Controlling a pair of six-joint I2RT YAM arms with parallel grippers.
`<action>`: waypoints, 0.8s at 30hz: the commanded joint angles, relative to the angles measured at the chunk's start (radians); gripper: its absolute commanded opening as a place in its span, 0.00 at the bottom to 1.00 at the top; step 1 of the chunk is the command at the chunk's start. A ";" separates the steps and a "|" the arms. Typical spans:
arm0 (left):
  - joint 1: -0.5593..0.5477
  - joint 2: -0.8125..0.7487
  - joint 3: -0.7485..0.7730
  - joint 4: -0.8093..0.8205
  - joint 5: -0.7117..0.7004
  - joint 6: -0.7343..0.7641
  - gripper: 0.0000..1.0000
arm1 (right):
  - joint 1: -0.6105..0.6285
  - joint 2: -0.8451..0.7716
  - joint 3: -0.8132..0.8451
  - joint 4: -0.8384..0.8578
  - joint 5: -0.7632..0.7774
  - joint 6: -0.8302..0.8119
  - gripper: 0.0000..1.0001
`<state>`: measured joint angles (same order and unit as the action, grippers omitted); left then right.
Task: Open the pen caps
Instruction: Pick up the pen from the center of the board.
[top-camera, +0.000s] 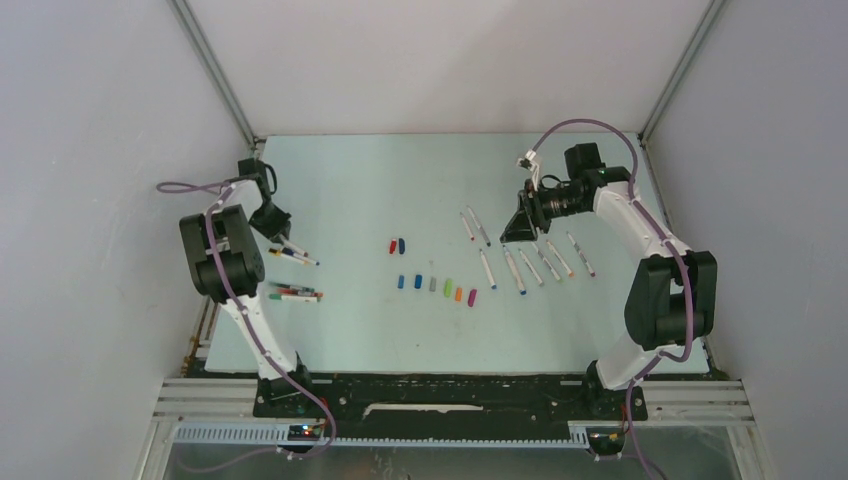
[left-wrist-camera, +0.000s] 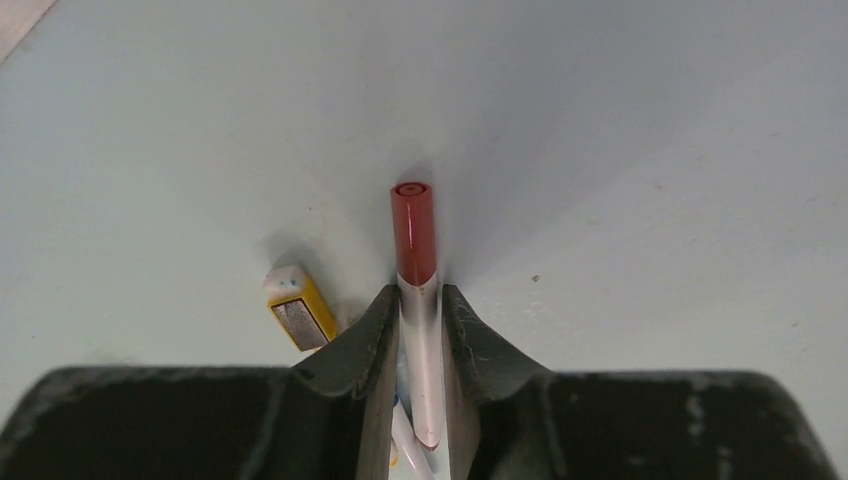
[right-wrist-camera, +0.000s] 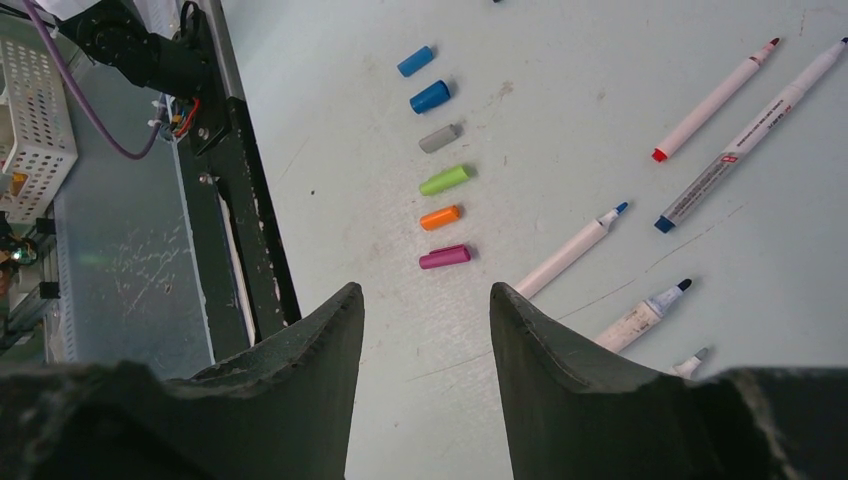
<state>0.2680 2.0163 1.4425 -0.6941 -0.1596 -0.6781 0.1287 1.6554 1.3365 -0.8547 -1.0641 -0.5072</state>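
Observation:
My left gripper (left-wrist-camera: 420, 290) is shut on the white barrel of a pen (left-wrist-camera: 424, 370), and its dark red cap (left-wrist-camera: 414, 233) sticks out past the fingertips. A yellow-ended pen (left-wrist-camera: 299, 310) lies just to its left. In the top view the left gripper (top-camera: 272, 222) hangs over a small pile of capped pens (top-camera: 295, 256), with a second pile (top-camera: 296, 293) nearer. Loose pen caps lie in a row: blue (right-wrist-camera: 415, 61), blue (right-wrist-camera: 430, 97), grey (right-wrist-camera: 440, 138), green (right-wrist-camera: 446, 180), orange (right-wrist-camera: 440, 217), magenta (right-wrist-camera: 445, 257). My right gripper (right-wrist-camera: 425, 290) is open and empty above the table, near several uncapped pens (top-camera: 520, 265).
A red cap (top-camera: 393, 246) and a blue cap (top-camera: 401, 245) lie apart from the row, mid-table. The black front rail (right-wrist-camera: 240, 200) and a white basket (right-wrist-camera: 35, 110) lie beyond the table's near edge. Enclosure walls close in the back and both sides.

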 joint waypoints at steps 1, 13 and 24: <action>-0.005 0.020 0.036 -0.001 0.053 0.024 0.23 | -0.009 0.006 0.044 -0.010 -0.030 -0.023 0.52; -0.085 0.062 0.123 0.007 0.133 0.072 0.23 | -0.023 0.001 0.044 -0.014 -0.039 -0.025 0.52; -0.222 0.040 0.098 -0.045 0.063 0.122 0.26 | -0.035 -0.003 0.045 -0.018 -0.046 -0.028 0.52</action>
<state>0.0792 2.0781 1.5288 -0.7002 -0.0608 -0.5911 0.1001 1.6554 1.3399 -0.8600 -1.0809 -0.5133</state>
